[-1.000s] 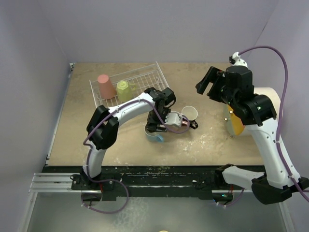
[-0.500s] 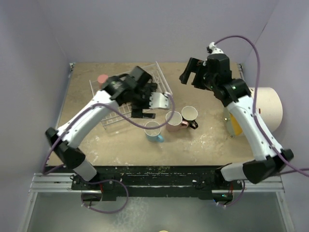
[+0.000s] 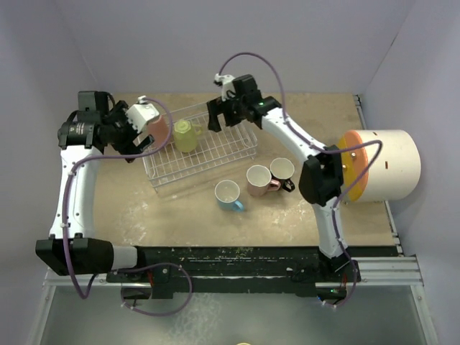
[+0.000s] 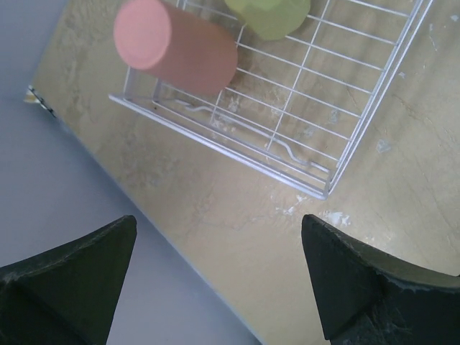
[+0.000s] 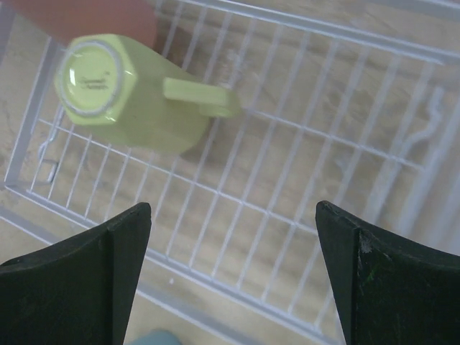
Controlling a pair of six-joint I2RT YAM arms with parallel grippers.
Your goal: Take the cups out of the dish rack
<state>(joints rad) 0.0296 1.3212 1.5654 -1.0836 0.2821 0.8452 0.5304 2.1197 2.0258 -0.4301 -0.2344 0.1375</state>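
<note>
Left wrist view, Mia: how do the left gripper's (image 4: pixel 219 287) jaws stand?

Spread wide, Tom, with only bare table and wall showing between them. They hold nothing and touch nothing. The rack (image 4: pixel 215 147) lies at their 12 o'clock.

And the right gripper (image 5: pixel 233 284)?

Its jaws gape just as wide above the rack's grid, gripping nothing. The green cup (image 5: pixel 136 97) sits at their 11 o'clock, apart from both fingers.

How does that cup look?

It is upside down, with its ringed foot facing the camera. It has faceted sides, and its handle points to 3 o'clock.

What else is in the rack?

The red cup (image 4: pixel 176 47), also base up, near a corner. In the top view it is just beside the green one, at that cup's 9 o'clock.

Where are the others?

In the top view, three stand upright on the table (image 3: pixel 144 208) at the rack's 5 o'clock, pale insides showing. The blue cup (image 3: pixel 228 194) is nearest the arms' bases. The pink cup (image 3: pixel 259 180) is at its 2 o'clock, and the black cup (image 3: pixel 282 170) is just beside the pink one.
</note>
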